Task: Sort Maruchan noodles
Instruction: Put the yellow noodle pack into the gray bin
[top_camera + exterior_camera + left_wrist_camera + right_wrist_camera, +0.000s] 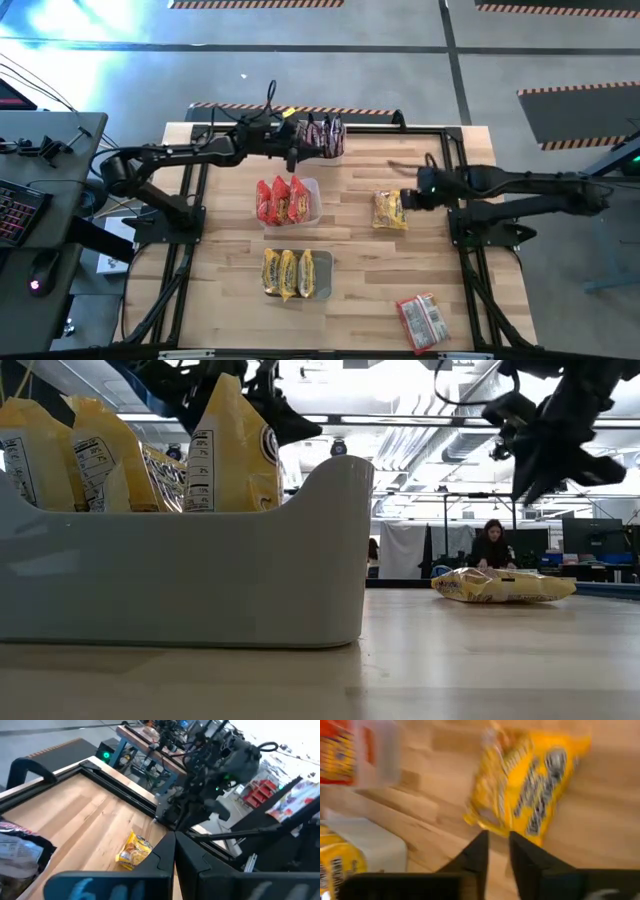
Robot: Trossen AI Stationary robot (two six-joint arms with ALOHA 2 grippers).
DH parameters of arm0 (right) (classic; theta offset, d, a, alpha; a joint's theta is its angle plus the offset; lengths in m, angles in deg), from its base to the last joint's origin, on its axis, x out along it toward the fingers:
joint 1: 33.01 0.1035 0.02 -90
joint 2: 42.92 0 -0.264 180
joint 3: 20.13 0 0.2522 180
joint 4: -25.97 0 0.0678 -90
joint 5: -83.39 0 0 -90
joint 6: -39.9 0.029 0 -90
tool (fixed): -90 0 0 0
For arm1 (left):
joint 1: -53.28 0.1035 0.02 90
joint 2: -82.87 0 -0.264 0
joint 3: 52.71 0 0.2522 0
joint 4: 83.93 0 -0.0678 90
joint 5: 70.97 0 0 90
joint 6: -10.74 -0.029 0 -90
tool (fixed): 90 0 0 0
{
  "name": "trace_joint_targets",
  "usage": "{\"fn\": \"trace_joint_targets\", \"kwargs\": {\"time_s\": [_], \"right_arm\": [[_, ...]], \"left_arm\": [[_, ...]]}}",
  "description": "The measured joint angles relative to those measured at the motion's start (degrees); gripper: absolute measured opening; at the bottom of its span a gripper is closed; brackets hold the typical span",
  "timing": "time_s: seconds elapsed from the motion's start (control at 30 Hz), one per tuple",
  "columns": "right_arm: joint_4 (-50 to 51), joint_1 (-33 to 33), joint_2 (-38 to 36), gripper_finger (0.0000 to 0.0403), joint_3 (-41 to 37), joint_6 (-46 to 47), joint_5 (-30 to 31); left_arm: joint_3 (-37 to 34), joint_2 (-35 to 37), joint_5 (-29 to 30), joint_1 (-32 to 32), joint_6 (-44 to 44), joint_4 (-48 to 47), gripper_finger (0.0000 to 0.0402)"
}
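1. The step in hand looks like picking up the loose yellow packet [390, 210], which lies flat on the table [360, 300] at centre right of the high view. The right gripper [403, 199] hangs just over it with its jaws a narrow crack apart and nothing between them.
2. To do it well, I judge the jaws should spread wider before coming down, then pinch one crinkly edge, since a flat packet gives little to grip from above.
3. It should then go to the tub of yellow packets [297, 273], at lower centre of the high view, and stand on edge beside the others there.
4. The left gripper [292, 155] sits at upper centre, by the dark packets [322, 136], fingers pressed together and empty.
5. Count, from the high view:
   - yellow: three in the lower tub, one loose, so four;
   - red: three in the middle tub [310, 195], plus one red packet [421, 320] lying at lower right;
   - dark: a bunch of about three or four; I cannot tell exactly.
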State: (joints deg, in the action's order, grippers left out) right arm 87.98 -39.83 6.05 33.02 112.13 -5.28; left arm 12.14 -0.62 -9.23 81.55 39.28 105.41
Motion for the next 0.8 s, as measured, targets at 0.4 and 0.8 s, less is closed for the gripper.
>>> {"fn": "trace_joint_targets", "kwargs": {"time_s": [0.4,0.8], "right_arm": [[-5.9,4.5,15.5,0.0249,-3.5,23.3,3.2],[-26.6,3.1,15.8,0.0234,-15.1,28.7,8.0]], "left_arm": [[0.0,0.2,-0.3,0.2,-0.4,-0.5,0.0],[0.0,0.2,-0.4,0.2,3.3,-0.5,0.0]]}}
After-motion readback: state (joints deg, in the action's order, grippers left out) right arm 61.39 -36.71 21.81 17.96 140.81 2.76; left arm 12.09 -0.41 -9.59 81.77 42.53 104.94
